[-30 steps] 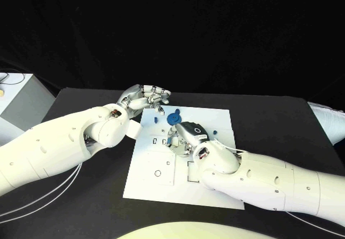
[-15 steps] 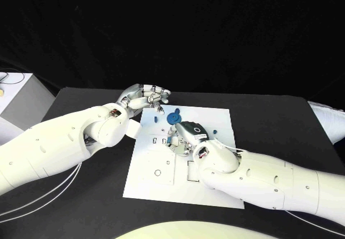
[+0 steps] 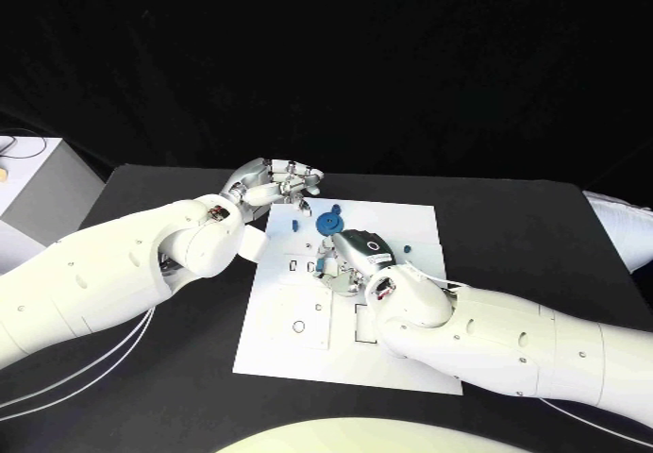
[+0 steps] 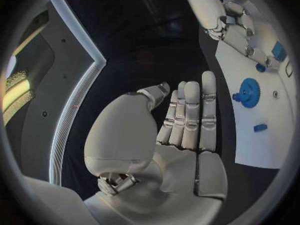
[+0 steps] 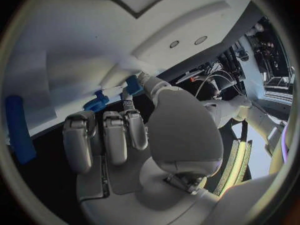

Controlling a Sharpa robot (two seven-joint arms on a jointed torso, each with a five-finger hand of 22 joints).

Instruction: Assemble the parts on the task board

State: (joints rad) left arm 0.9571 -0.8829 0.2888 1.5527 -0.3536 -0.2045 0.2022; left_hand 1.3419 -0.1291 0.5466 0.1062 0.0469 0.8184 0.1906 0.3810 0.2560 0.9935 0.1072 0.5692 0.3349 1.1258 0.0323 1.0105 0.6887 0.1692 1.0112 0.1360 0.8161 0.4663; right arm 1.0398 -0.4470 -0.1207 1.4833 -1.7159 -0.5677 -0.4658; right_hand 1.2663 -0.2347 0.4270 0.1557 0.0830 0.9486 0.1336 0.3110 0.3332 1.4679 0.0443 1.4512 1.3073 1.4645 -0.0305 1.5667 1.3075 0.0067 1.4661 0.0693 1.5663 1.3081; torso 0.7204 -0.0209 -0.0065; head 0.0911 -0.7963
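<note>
Evidently seating it, the right hand [image 3: 343, 257] pinches a blue part [image 5: 134, 84] at the board [image 3: 409, 226]; left hand [image 3: 276, 182], fingers together, holds nothing.

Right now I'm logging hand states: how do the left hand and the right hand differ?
The left hand sits at the far left corner of the task board, while the right hand is over the board's middle. The left hand holds nothing, its fingers straight and together; the right hand pinches a small blue part at its fingertips. Both are silver, on white arms.
</note>
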